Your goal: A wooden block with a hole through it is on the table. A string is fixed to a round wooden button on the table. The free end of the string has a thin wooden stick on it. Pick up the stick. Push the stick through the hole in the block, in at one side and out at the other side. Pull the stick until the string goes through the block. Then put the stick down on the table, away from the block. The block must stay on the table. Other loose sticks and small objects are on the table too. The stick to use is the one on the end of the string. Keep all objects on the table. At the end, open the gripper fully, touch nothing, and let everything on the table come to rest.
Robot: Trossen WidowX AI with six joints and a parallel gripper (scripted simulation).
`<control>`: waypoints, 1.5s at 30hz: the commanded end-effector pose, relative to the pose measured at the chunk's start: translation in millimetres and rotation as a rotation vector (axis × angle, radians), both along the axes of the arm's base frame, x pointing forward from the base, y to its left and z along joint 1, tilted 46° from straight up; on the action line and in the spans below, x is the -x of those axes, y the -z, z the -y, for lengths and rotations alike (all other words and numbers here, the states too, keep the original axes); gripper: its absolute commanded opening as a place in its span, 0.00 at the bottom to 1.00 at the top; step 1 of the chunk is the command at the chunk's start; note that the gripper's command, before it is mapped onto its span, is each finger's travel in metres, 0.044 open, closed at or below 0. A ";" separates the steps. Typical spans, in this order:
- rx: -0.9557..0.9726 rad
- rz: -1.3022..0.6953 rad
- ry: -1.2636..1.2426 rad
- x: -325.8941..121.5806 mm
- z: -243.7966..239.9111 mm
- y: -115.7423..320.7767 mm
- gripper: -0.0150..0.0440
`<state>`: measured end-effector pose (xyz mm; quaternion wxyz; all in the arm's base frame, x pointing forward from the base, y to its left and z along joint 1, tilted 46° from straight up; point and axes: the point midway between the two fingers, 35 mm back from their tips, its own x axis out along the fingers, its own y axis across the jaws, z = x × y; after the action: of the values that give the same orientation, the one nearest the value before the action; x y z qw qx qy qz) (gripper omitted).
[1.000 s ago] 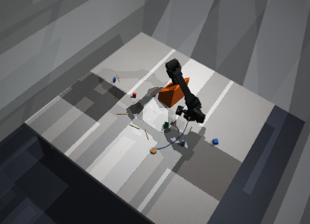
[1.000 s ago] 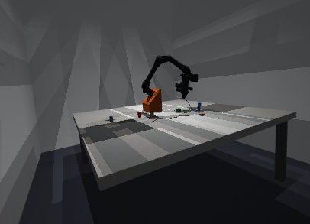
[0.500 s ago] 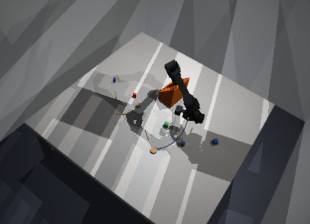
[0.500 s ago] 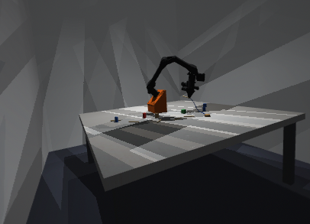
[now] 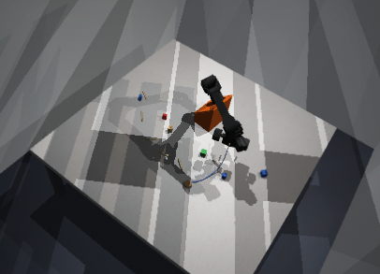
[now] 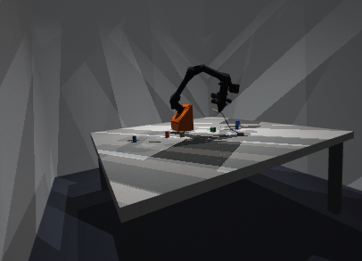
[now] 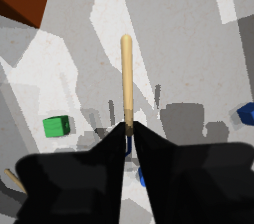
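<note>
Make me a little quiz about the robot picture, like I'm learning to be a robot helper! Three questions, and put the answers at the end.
1. Pick one: what colour is the string?
A) red
B) blue
C) green

2. True or false: the claw is wide open, with nothing in it.

3. Fill in the missing word: one end of the string is at the claw, and the other end is at a small, round, wooden ______ on the table.

Key:
1. B
2. False; it is shut on the stick.
3. button
</note>
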<state>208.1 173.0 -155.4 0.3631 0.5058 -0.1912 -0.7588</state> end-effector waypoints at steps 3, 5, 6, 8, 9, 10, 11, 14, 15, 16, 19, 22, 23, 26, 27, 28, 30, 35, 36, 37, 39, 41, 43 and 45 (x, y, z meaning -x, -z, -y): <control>0.004 -0.020 0.015 -5.5 -3.7 -5.9 0.25; 0.006 -0.025 0.020 -7.0 -4.4 -7.9 0.25; 0.008 -0.027 0.022 -7.8 -4.8 -9.0 0.25; 0.010 -0.032 0.027 -9.4 -5.5 -11.0 0.25; 0.011 -0.034 0.029 -10.1 -5.9 -12.1 0.25; 0.012 -0.036 0.031 -10.9 -6.2 -13.2 0.25; 0.013 -0.038 0.033 -11.5 -6.5 -14.0 0.25; 0.014 -0.044 0.030 -12.1 -6.9 -14.6 0.25; 0.014 -0.057 0.015 -12.1 -7.5 -14.1 0.25; 0.014 -0.080 -0.010 -12.3 -8.4 -13.4 0.25; 0.017 -0.163 -0.101 -12.6 -11.7 -10.5 0.25; 0.022 -0.249 -0.190 -12.8 -14.9 -7.6 0.25; 0.024 -0.278 -0.219 -12.8 -16.0 -6.7 0.25; 0.027 -0.321 -0.261 -12.8 -17.5 -5.3 0.25; 0.027 -0.321 -0.261 -12.8 -17.5 -5.3 0.25; 0.027 -0.321 -0.261 -12.8 -17.5 -5.3 0.25; 0.027 -0.321 -0.261 -12.8 -17.5 -5.3 0.25; 0.027 -0.361 -0.307 -13.0 -19.0 -3.9 0.25; 0.028 -0.389 -0.337 -13.1 -20.1 -3.0 0.25; 0.028 -0.416 -0.367 -13.2 -21.1 -2.1 0.25; 0.031 -0.472 -0.427 -13.3 -23.2 -0.3 0.25; 0.034 -0.529 -0.487 -13.4 -25.2 1.5 0.25; 0.038 -0.581 -0.540 -13.5 -27.1 3.2 0.25; 0.040 -0.600 -0.559 -13.5 -27.8 3.8 0.25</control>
<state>221.0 198.7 -156.2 0.5786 0.3167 0.0242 -0.7512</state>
